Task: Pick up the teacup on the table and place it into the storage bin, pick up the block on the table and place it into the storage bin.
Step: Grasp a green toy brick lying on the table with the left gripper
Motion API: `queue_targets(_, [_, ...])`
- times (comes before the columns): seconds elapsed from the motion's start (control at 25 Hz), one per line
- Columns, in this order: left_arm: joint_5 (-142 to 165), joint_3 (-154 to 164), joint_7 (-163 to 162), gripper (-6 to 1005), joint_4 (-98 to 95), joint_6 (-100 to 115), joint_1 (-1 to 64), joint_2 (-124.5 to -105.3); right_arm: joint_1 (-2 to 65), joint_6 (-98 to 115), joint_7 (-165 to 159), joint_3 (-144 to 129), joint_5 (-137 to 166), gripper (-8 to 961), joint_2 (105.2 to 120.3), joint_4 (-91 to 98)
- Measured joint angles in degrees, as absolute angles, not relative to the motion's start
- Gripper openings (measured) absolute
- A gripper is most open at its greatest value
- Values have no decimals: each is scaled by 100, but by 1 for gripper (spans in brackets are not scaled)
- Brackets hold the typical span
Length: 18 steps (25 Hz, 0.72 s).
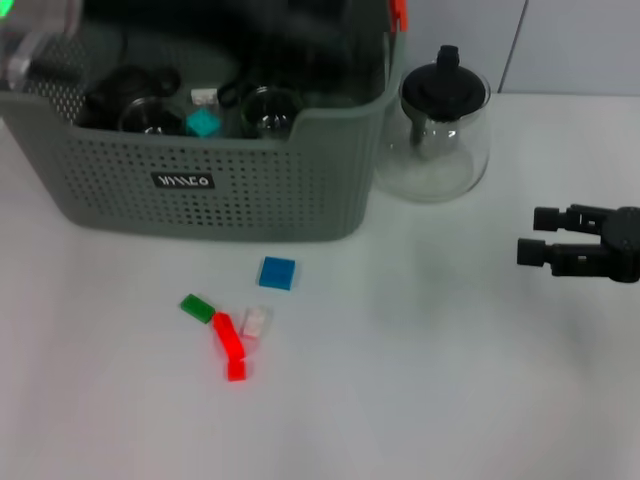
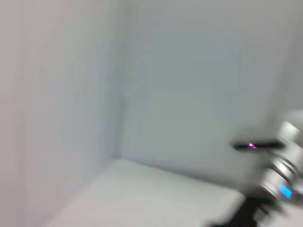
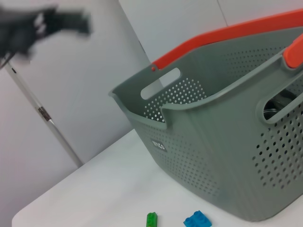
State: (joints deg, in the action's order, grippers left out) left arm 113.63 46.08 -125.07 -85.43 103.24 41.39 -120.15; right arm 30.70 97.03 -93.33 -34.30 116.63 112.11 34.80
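Storage bin (image 1: 210, 190): far left on the table (image 1: 450, 380), already holding glass cups and a teal block (image 1: 203, 123); I judge the teacup part done.

Loose blocks, near side of bin: blue (image 1: 277, 272), green (image 1: 197, 308), red (image 1: 229, 345), pale pink (image 1: 256, 321), bunched together, awaiting pickup.

Glass teapot (image 1: 440, 135): right of bin, not for storing.

Right gripper (image 1: 532, 236): hovers at right, fingers spread, holding nothing.

Left gripper (image 1: 35, 30): raised over the bin, toward its right end; I cannot tell its opening.
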Motion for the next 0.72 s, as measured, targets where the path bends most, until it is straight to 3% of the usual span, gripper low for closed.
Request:
queue_targets(0.4, [13748, 6014, -11994, 774, -9484, 11021, 3192, -12429, 3065, 9698, -9404, -3419, 11662, 943, 11197, 3480])
queue_targets(0.72, [15372, 7132, -11957, 761, -8520, 10477, 3460, -12436, 3034, 9655, -9438, -3420, 11663, 942, 11235, 3479])
